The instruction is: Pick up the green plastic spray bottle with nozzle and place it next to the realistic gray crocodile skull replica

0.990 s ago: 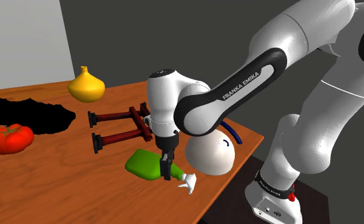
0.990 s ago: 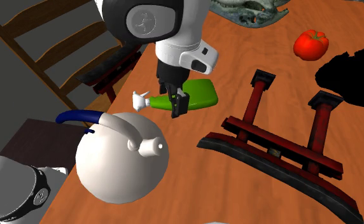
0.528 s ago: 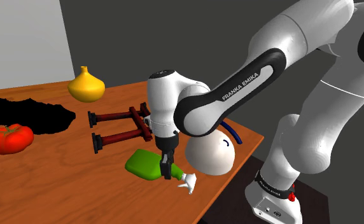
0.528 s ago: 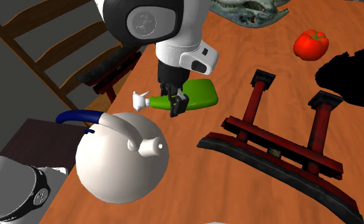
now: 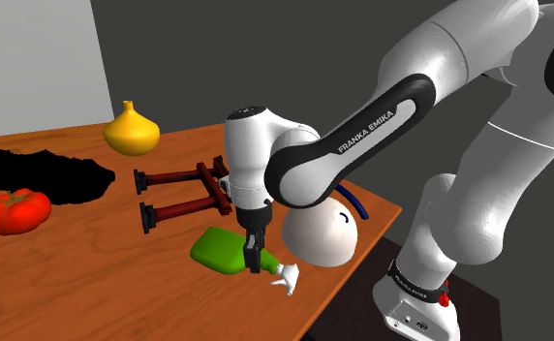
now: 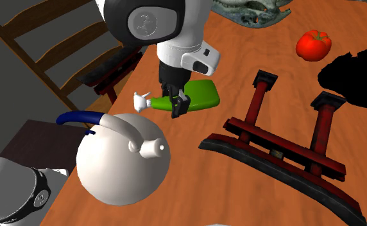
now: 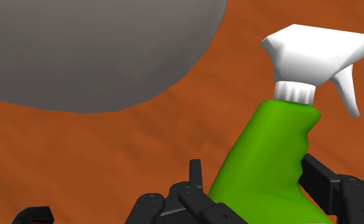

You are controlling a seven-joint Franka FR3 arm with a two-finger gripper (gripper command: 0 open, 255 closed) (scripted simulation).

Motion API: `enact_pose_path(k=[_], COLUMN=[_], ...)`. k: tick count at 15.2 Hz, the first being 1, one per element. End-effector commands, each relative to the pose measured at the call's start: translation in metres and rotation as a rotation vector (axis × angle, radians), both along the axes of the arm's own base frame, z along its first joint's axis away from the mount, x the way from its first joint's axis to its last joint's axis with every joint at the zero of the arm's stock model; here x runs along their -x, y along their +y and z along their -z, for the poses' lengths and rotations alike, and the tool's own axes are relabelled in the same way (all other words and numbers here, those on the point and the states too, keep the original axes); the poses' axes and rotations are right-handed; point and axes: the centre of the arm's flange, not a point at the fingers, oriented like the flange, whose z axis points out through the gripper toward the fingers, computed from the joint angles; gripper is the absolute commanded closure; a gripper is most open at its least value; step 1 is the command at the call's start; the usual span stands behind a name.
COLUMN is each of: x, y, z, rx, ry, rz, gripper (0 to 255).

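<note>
Jaws of the all-black two-finger gripper (image 6: 178,108) stand narrow and clasp the green plastic spray bottle with a white trigger nozzle (image 6: 201,95). In the wrist view a black finger appears to press on each flank of the bottle (image 7: 270,153) just below its neck.

The bottle (image 5: 217,250) lies on its side on the brown wooden table (image 5: 91,281), close to the edge nearest the robot's stand and just beside the round white kettle with a blue handle (image 6: 121,164). Its long axis runs from the nozzle, which points toward that near edge, to the base, which points inward over the table. The gripper (image 5: 255,260) comes down from above and crosses that axis squarely.

The realistic gray crocodile skull replica (image 6: 253,9) sits well apart at the opposite edge, so the lift likely leads away from the kettle and across the table's length.
</note>
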Motion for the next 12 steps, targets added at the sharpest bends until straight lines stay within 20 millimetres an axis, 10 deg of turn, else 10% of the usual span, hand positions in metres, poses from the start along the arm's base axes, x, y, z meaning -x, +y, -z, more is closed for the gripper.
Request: enact_pose_path(k=[1,12], x=[0.0,0.0], y=[0.0,0.0], z=[0.001,-0.058], rx=[0.0,0.0], ry=[0.001,0.001], rz=[0.0,0.0], gripper=[255,255])
